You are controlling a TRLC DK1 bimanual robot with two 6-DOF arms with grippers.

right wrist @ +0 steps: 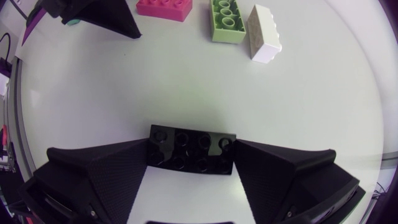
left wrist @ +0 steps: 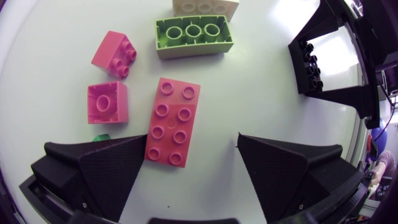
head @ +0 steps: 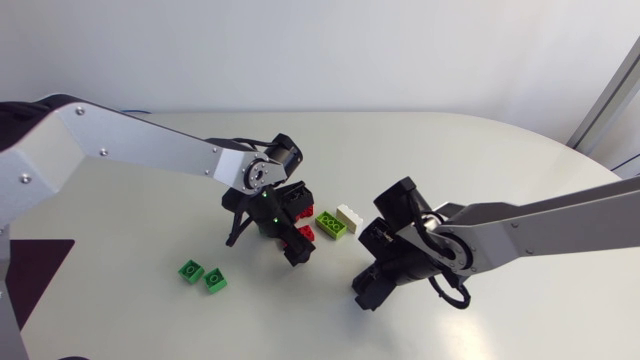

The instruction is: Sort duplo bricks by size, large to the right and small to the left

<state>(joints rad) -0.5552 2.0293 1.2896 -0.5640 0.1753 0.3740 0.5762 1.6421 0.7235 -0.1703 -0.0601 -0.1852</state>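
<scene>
My left gripper (head: 299, 222) (left wrist: 191, 140) hangs open over a large red-pink eight-stud brick (left wrist: 171, 122) (head: 304, 232), which lies between its fingers, close to one of them. Ahead of it lie two small pink bricks (left wrist: 107, 101) (left wrist: 115, 53), a large lime brick (left wrist: 194, 36) (head: 332, 223) (right wrist: 227, 20) turned hollow side up, and a white brick (left wrist: 205, 6) (head: 350, 215) (right wrist: 264, 34). My right gripper (head: 379, 246) (right wrist: 191, 157) is shut on a large black brick (right wrist: 191, 149) (left wrist: 309, 61) on the table, one finger at each end.
Two small green bricks (head: 191, 270) (head: 215, 281) lie side by side at the left front of the white table (head: 480, 170). The two grippers stand close together near the middle, with the lime and white bricks between them.
</scene>
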